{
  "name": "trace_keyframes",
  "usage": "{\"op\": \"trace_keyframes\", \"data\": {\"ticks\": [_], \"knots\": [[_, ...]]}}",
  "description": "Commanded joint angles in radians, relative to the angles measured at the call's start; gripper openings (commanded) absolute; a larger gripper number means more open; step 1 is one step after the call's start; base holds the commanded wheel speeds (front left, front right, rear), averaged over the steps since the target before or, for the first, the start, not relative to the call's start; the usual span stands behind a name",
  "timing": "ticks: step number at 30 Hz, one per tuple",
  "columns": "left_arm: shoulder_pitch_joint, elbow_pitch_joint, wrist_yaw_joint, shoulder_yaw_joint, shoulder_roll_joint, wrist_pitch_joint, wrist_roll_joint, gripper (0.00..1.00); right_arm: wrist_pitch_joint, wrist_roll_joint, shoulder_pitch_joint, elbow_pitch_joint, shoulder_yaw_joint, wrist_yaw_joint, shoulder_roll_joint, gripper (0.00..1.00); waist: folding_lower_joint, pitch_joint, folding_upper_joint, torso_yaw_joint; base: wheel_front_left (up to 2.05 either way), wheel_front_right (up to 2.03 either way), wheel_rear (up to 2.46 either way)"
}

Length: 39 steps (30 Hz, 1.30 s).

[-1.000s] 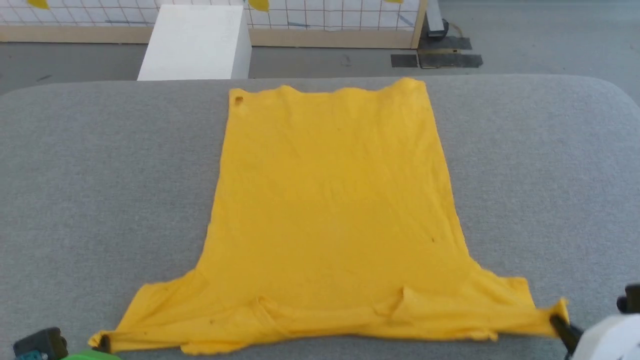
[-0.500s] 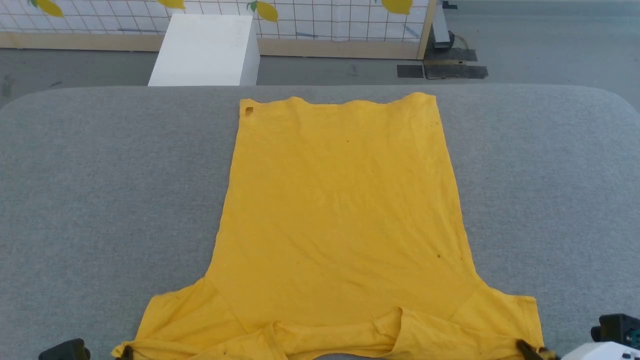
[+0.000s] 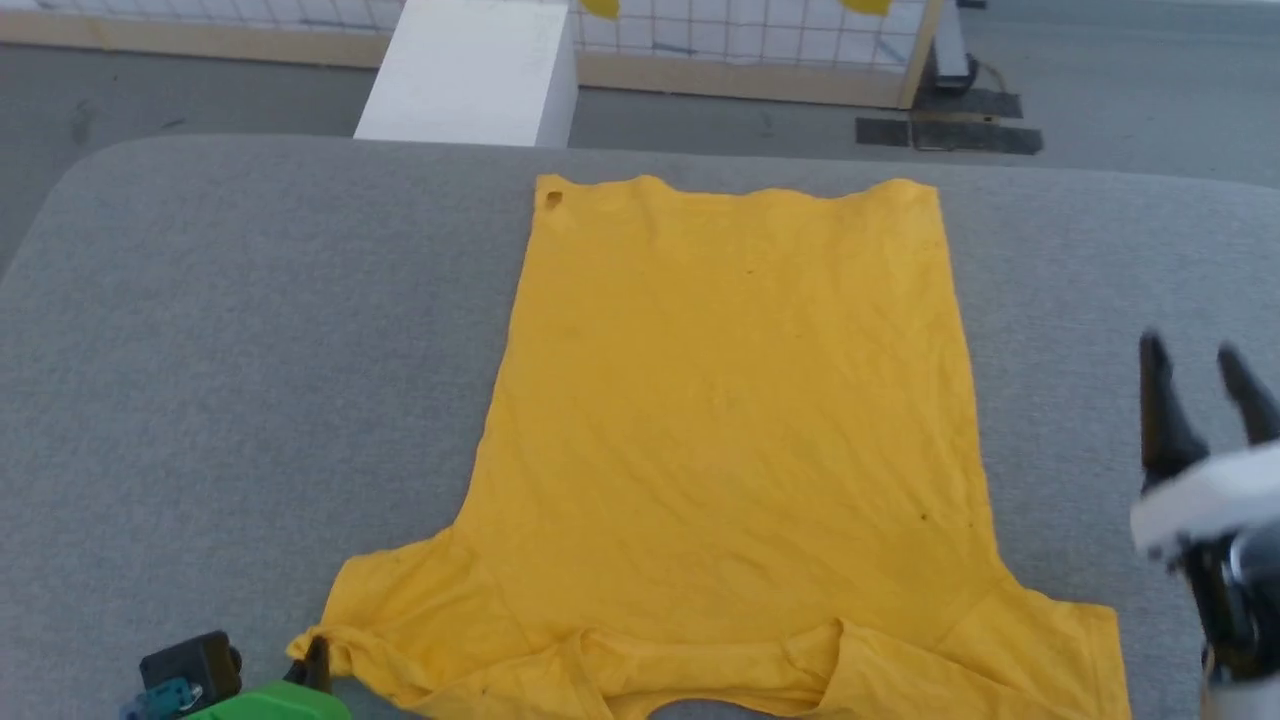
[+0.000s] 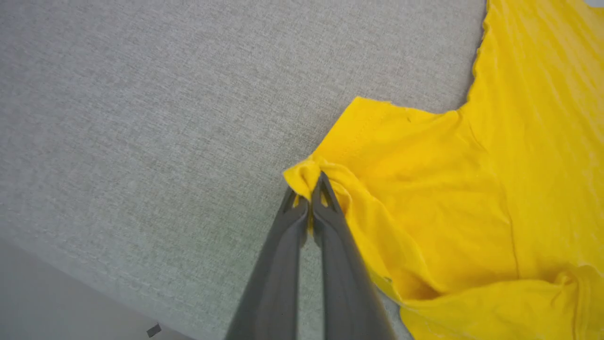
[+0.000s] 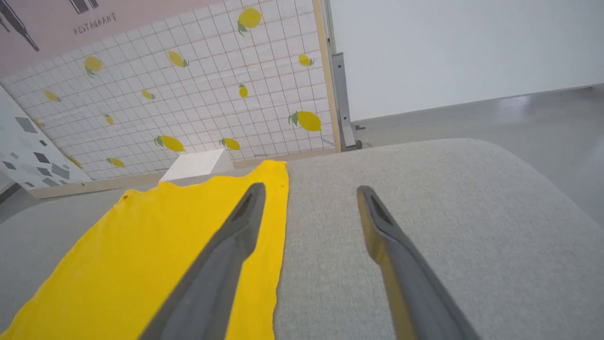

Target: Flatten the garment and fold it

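Note:
The yellow T-shirt (image 3: 730, 420) lies spread on the grey padded table (image 3: 250, 330), plain back up, hem at the far side and sleeves near me. My left gripper (image 4: 309, 186) is shut on the tip of the shirt's left sleeve (image 4: 368, 141), which bunches around the fingertips; in the head view that gripper (image 3: 315, 655) sits at the sleeve corner. My right gripper (image 3: 1195, 365) hangs open above the bare table, right of the shirt's edge, holding nothing. In the right wrist view its fingers (image 5: 231, 245) spread wide over the shirt's side edge (image 5: 264, 226).
A white box (image 3: 470, 75) stands on the floor beyond the table's far edge. Behind it runs a tiled partition with lemon prints (image 5: 188, 94). The table has bare grey surface left and right of the shirt.
My right gripper has let go of the right sleeve tip, opened and risen above the table. The left gripper keeps its hold on the left sleeve. The head camera has shifted.

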Motion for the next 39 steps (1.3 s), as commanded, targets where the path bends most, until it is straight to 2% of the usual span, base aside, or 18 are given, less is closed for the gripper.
{"op": "trace_keyframes", "data": {"ticks": [1,2,5,9,14,17,25,32,33,34,35,36,39], "knots": [[-0.027,-0.003,-0.009,-0.006,-0.005,-0.011,0.008,0.00,-0.036,-0.023,-0.077,0.045,0.003,-0.001,-0.007,1.00,0.0001,0.035,0.0000,0.036,0.00,0.00,0.00],[-0.052,-0.003,-0.017,-0.021,-0.010,-0.019,0.013,0.00,-0.074,-0.039,-0.216,0.149,0.019,-0.001,-0.034,1.00,0.0001,0.069,0.0000,0.066,0.00,0.00,0.00],[-0.085,0.001,-0.026,-0.037,-0.022,-0.031,0.014,0.00,-0.077,-0.063,-0.365,0.280,0.034,-0.001,-0.081,1.00,0.0001,0.116,0.0000,0.101,0.00,0.00,0.00],[-0.133,0.006,-0.044,-0.062,-0.041,-0.051,0.013,0.00,-0.029,-0.122,-0.544,0.435,0.050,-0.001,-0.133,1.00,0.0001,0.196,0.0000,0.146,0.00,0.00,0.00],[-0.188,0.023,-0.065,-0.089,-0.065,-0.076,0.012,0.00,0.084,-0.158,-0.719,0.577,0.042,-0.001,-0.180,1.00,0.0001,0.289,0.0000,0.203,0.00,0.00,0.00],[-0.220,0.038,-0.077,-0.104,-0.073,-0.091,0.016,0.00,0.200,-0.204,-0.804,0.646,0.004,-0.001,-0.205,1.00,0.0001,0.343,0.0000,0.233,0.00,0.00,0.00],[-0.290,0.074,-0.109,-0.129,-0.091,-0.128,0.010,0.00,0.472,-0.331,-0.952,0.681,-0.072,-0.001,-0.212,1.00,0.0001,0.449,0.0000,0.277,0.00,0.00,0.00],[-0.320,0.112,-0.127,-0.147,-0.099,-0.149,0.007,0.00,0.706,-0.426,-0.952,0.638,-0.106,-0.001,-0.175,1.00,0.0001,0.462,0.0000,0.281,0.00,0.00,0.00],[-0.323,0.117,-0.130,-0.150,-0.098,-0.150,0.007,0.00,0.738,-0.442,-0.944,0.630,-0.105,-0.001,-0.175,0.95,0.0001,0.460,0.0000,0.280,0.00,0.00,0.00],[-0.325,0.120,-0.132,-0.151,-0.099,-0.152,0.005,0.00,0.758,-0.454,-0.938,0.621,-0.107,-0.001,-0.175,0.50,0.0001,0.457,0.0000,0.279,0.00,0.00,0.00],[-0.327,0.124,-0.132,-0.151,-0.098,-0.153,0.004,0.00,0.778,-0.461,-0.930,0.608,-0.110,-0.001,-0.172,0.28,0.0001,0.453,0.0000,0.278,0.00,0.00,0.00],[-0.327,0.127,-0.132,-0.151,-0.097,-0.154,0.004,0.00,0.780,-0.461,-0.923,0.595,-0.114,-0.001,-0.167,0.00,0.0001,0.447,0.0000,0.277,0.00,0.00,0.00],[-0.324,0.137,-0.130,-0.147,-0.090,-0.157,0.005,0.00,0.690,-0.460,-0.892,0.540,-0.134,-0.001,-0.152,0.00,0.0001,0.420,0.0000,0.267,0.00,0.00,0.00]]}}
